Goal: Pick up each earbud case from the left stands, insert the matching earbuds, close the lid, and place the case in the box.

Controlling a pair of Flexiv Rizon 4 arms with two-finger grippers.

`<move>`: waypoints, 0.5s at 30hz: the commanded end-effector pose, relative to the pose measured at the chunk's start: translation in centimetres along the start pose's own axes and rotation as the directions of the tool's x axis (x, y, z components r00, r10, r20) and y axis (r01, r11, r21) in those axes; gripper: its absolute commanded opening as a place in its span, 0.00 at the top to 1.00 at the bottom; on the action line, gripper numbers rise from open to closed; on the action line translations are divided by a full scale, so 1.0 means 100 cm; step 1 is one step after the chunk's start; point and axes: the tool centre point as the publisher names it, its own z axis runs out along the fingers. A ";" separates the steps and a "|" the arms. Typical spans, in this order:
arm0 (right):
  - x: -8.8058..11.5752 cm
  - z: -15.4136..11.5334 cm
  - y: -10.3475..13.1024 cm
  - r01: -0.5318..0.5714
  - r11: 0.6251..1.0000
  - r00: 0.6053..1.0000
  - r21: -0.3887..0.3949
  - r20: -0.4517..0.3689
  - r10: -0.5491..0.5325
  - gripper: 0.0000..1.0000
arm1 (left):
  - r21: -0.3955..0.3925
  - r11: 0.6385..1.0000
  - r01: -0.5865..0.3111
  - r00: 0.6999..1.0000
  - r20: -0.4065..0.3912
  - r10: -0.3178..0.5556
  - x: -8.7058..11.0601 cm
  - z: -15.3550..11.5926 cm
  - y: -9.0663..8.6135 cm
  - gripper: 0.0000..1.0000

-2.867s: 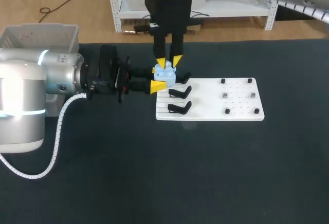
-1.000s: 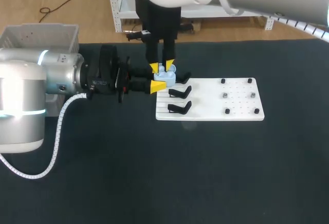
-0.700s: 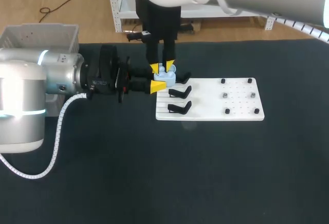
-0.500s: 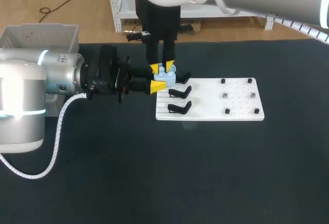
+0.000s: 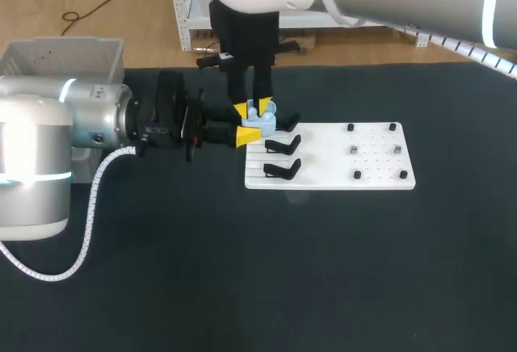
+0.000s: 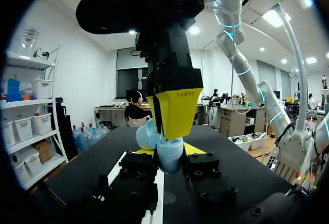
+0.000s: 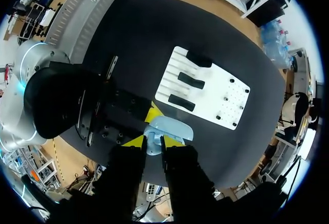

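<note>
The case [image 5: 260, 115], pale blue, sits just above centre in the head view, clear of the bench [image 5: 323, 271] and clamped between the yellow tips of the left tool [image 5: 252, 124], which comes in level from the left. Its lid [image 6: 146, 134] seems to be swung open. It is probably light, hard and glossy, so prone to slip. The safest hold looks to be on the flat sides of the body below the seam, sparing the hinge. The right tool [image 5: 253, 106] hangs straight down onto it, and I cannot tell whether it clamps anything. Just right of the case lies a white board [image 5: 323, 181] with black stands [image 5: 283, 168] and small studs [image 5: 353, 150]. The grey box [image 5: 60, 57] waits at upper left, behind the left arm, which crowds that route.
</note>
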 end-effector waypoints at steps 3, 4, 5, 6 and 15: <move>-0.004 0.001 0.001 -0.001 1.000 1.000 0.001 -0.010 0.001 1.00 | -0.004 1.000 -0.002 1.000 0.001 0.002 0.000 0.000 -0.001 1.00; -0.004 0.001 0.002 0.000 1.000 1.000 0.001 -0.009 0.000 0.91 | -0.004 1.000 -0.002 1.000 0.001 0.002 0.000 0.000 -0.001 1.00; -0.004 0.001 0.002 0.000 1.000 1.000 0.000 -0.009 0.000 0.76 | -0.004 1.000 -0.002 1.000 0.001 0.002 0.000 0.000 -0.001 1.00; -0.004 0.001 0.002 0.002 1.000 1.000 -0.001 -0.007 -0.002 0.66 | -0.004 1.000 -0.002 1.000 0.001 0.002 0.000 0.000 -0.001 1.00; 0.011 -0.019 0.006 0.004 1.000 1.000 -0.011 0.030 -0.004 0.09 | -0.004 1.000 -0.002 1.000 0.001 0.002 0.000 0.000 -0.001 1.00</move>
